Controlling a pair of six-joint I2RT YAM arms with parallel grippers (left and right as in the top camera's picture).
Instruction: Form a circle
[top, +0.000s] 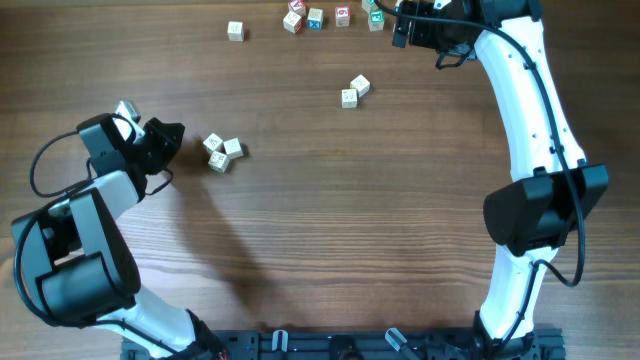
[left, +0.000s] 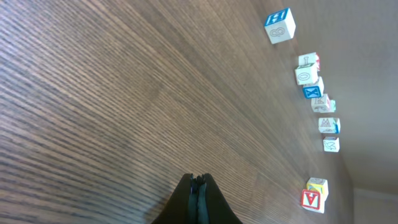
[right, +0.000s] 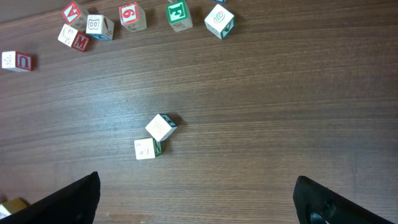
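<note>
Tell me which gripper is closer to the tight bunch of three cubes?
Left. The left gripper sits just beside the three cubes, not touching; the right gripper is far off, by the lettered blocks.

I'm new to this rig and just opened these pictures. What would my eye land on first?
Wooden blocks stand out: a row of colourful letter blocks along the far edge, a pair of blocks mid-scene, and a tight group of three pale cubes at the left. The shut left end effector sits beside that group, not touching; the right end effector hangs open by the far row.
</note>
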